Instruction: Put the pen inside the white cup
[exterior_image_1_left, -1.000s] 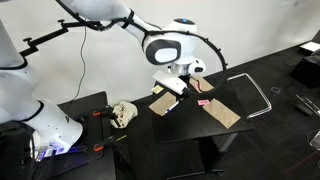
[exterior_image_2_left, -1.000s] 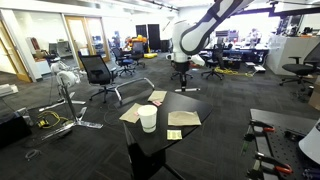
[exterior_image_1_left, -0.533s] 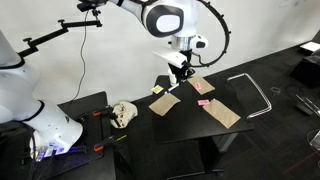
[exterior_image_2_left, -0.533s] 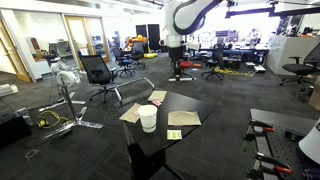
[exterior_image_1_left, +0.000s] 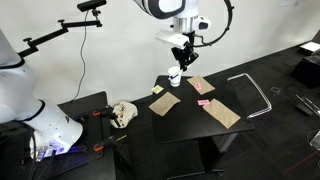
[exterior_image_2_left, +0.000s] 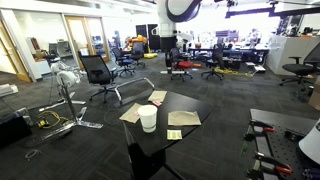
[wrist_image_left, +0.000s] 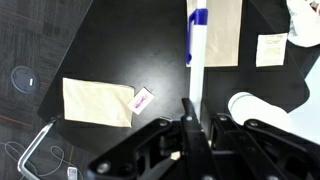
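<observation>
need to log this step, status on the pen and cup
Gripper shut on pen, high over table. White cup upright, pen not yet in. Tan paper sheets flat nearby, nothing blocking.

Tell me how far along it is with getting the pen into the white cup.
Done: the pen is clamped between the fingers.
In hand: it is held high above the table, off to one side of the cup.
Left: bring it over the cup, lower it in and let go.

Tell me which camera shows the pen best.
The wrist view: the pen runs up the frame, a white barrel with a blue cap, sticking out from between the fingers of the hand. In exterior view 1 the pen looks small; in exterior view 2 the hand is small and distant, and the pen is too small to make out.
</observation>
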